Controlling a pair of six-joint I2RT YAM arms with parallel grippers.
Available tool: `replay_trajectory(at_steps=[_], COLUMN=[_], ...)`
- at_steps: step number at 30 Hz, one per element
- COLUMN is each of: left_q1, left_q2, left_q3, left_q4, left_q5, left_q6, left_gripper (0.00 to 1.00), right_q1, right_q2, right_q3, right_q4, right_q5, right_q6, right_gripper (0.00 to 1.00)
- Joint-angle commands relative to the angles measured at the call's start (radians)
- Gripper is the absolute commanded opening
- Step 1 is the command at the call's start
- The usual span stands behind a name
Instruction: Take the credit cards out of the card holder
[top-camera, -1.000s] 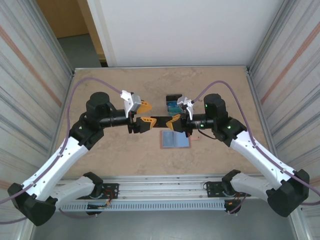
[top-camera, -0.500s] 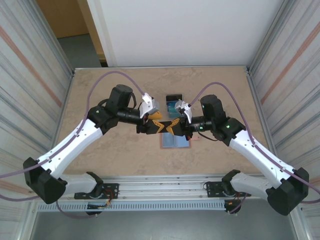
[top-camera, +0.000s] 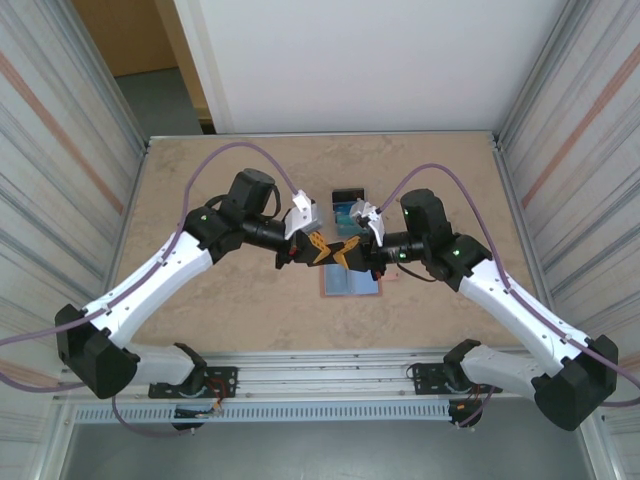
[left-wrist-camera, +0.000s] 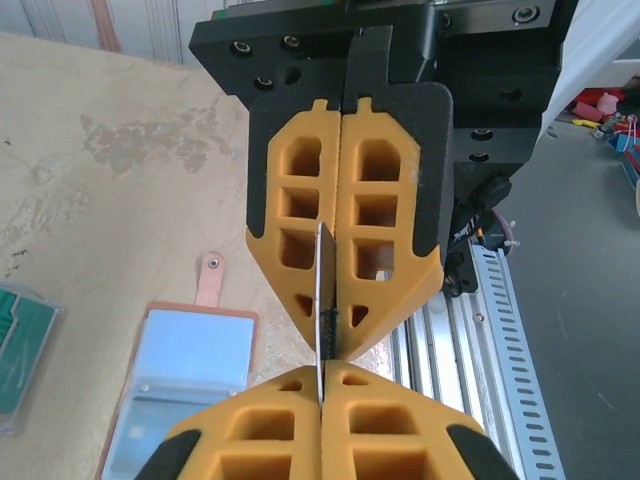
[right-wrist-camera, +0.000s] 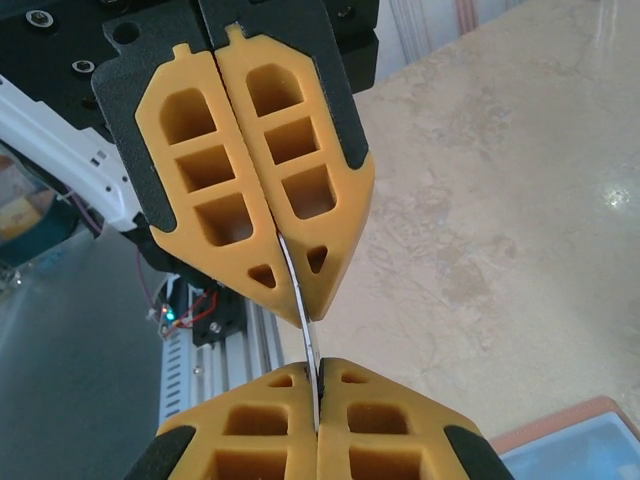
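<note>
One credit card is up off the table, seen edge-on and slightly bowed. It is pinched at one end by the left claw and at the other by the right claw, both clamped tight on it. The card holder lies open and flat on the table directly under them, with a salmon border, blue-grey pockets face up and its small tab sticking out of the right edge. Just beyond it, toward the far side, lies a teal-green plastic case with a black part at its far end.
</note>
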Motion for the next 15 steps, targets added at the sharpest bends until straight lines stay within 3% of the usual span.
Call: replay_trajectory(at_steps=[1,7,15], left_q1=[-0.002,0.071,0.125], left_q2=[0.01,0.056,0.239], left_q3=[0.014,0.027,0.118], left_q4=[0.01,0.09,0.247], left_q5=[-0.058,-0.108,-0.176], left_q6=[0.024,0.01,0.111], left_gripper=[0.0,0.0,0.0], right_q1=[0.004,-0.044,-0.116], right_q2=[-0.009,-0.039,-0.068], right_q3=[0.024,-0.023,-0.038], right_q4=[0.005,0.048,0.04], right_q5=[0.025,0.14,0.371], right_q6=[0.003,0.077,0.209], right_gripper=[0.11,0.55,0.67])
